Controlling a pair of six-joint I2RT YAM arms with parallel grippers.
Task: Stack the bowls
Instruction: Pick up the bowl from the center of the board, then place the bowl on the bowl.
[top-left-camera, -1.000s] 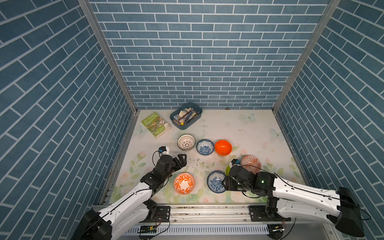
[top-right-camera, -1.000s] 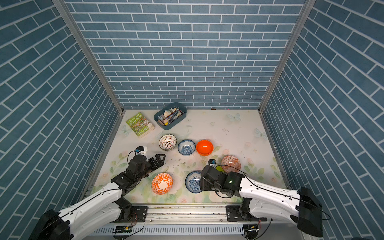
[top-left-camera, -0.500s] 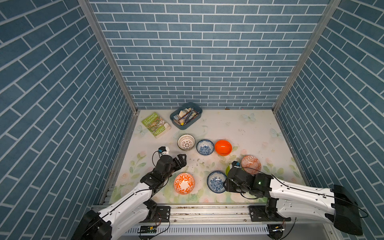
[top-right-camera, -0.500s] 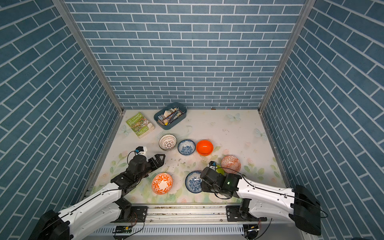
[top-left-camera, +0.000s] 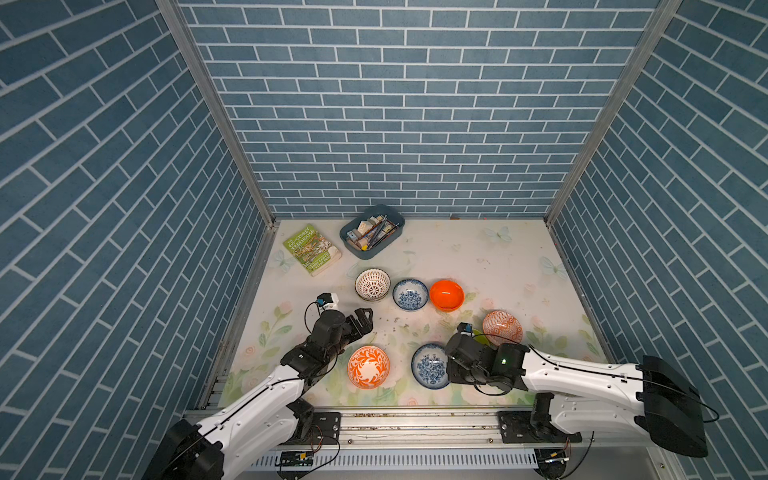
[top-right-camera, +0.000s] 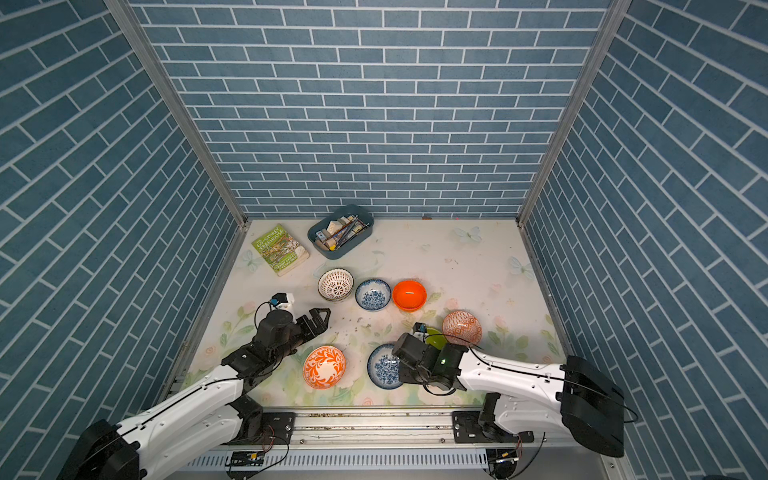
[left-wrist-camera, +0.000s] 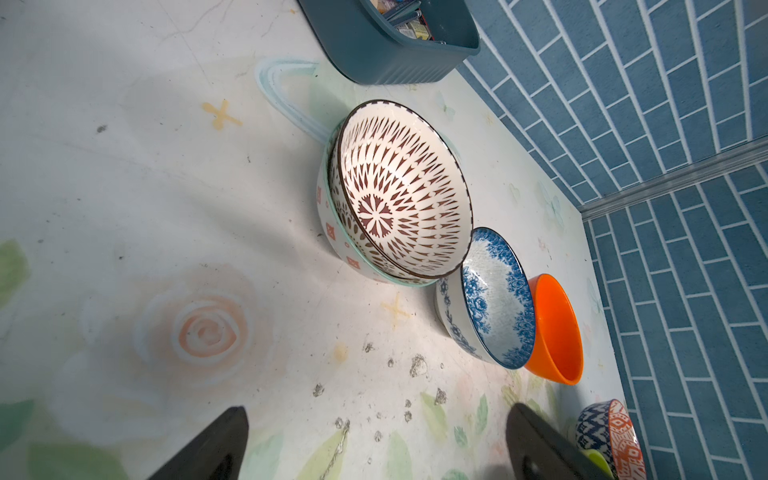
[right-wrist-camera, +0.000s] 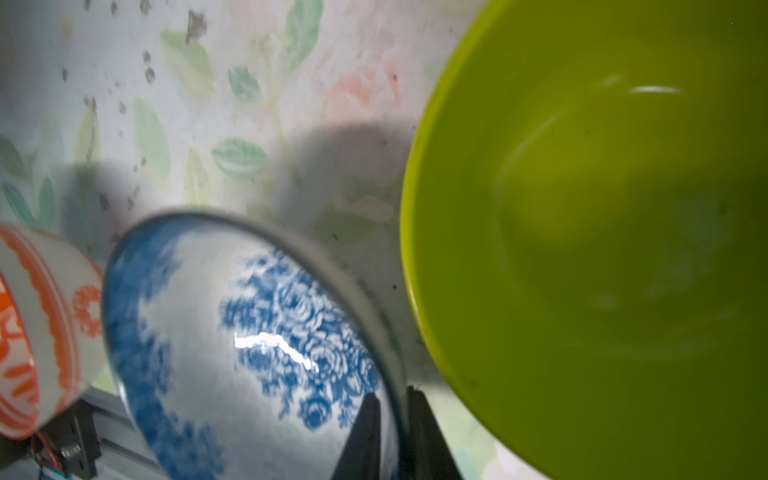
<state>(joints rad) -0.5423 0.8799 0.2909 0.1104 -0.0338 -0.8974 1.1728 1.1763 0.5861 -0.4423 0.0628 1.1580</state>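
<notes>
Entry: near blue-white floral bowl (top-left-camera: 430, 366). My right gripper (right-wrist-camera: 392, 432) is pinching its rim, fingers pressed onto it. My left gripper (top-left-camera: 362, 319) is hovering spread wide beyond it to the left, holding nothing.

- Orange-white scroll bowl (top-left-camera: 368, 367): sitting just left of it.
- Lime-green bowl (right-wrist-camera: 602, 249): sitting just beside it, far-right.
- Second floral bowl (top-left-camera: 410, 294), plain orange bowl (top-left-camera: 446, 295) and white dark-lattice bowl (top-left-camera: 372, 284), the last nesting in a grey-green bowl (left-wrist-camera: 330, 230): lining up well beyond it.

Bright, even light — blue-white bowl (right-wrist-camera: 249, 316) blurred, glare-streaked.
</notes>
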